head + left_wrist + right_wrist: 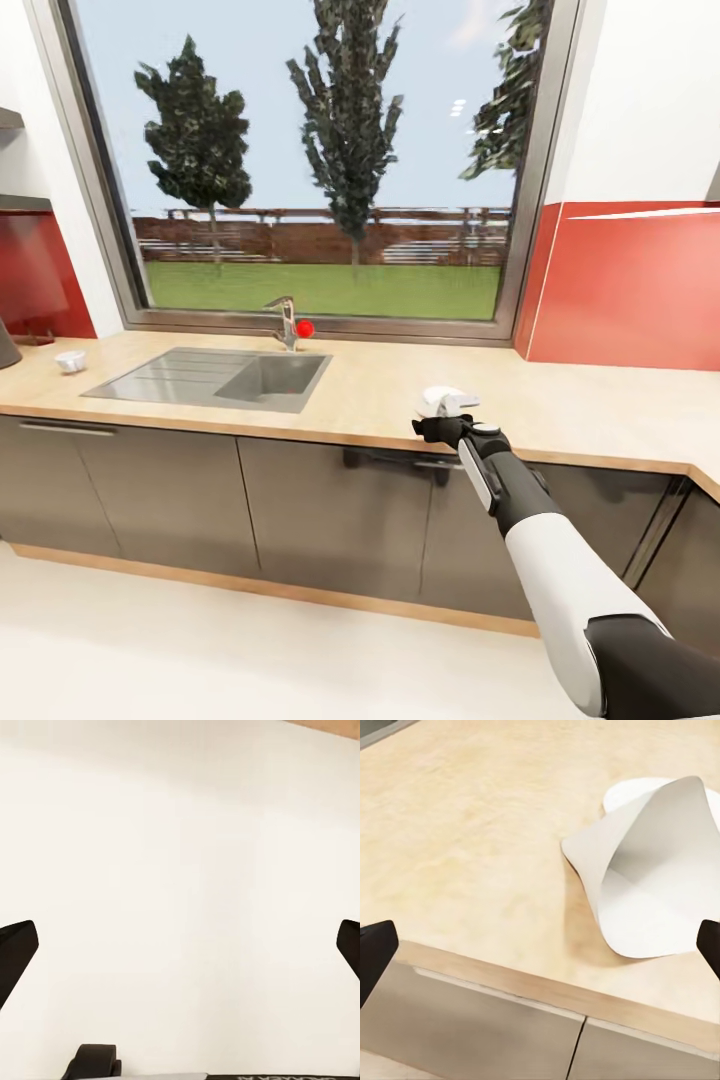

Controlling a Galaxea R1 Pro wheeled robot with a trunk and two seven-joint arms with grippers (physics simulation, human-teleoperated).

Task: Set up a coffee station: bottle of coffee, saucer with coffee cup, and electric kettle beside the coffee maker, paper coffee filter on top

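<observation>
No text, label or number can be read on anything here except some partly cut-off lettering at the bottom edge of the left wrist view

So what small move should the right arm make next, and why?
Probably move the right gripper forward over the paper filter and lower it. The filter lies on the countertop near the front edge, ahead of the open fingers and apart from them, so nothing is gripped yet.
</observation>
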